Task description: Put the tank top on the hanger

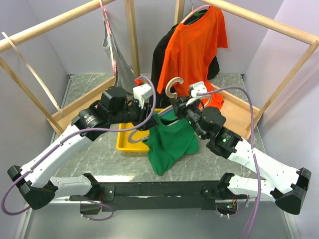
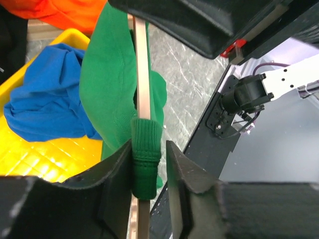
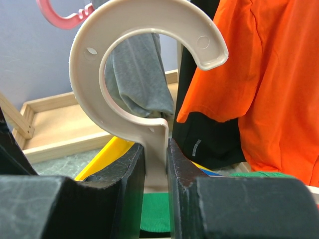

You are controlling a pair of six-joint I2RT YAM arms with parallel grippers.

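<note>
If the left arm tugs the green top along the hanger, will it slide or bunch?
Probably bunches: the tank top hangs limp and folded off the hanger. Its ribbed strap may grip the plastic rather than slide.

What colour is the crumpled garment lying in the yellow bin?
Blue. The garment shows best in the left wrist view.

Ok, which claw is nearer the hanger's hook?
Right. The right claw clamps the stem directly below the hook; the left claw straddles the tank top strap far out along the hanger.
</note>
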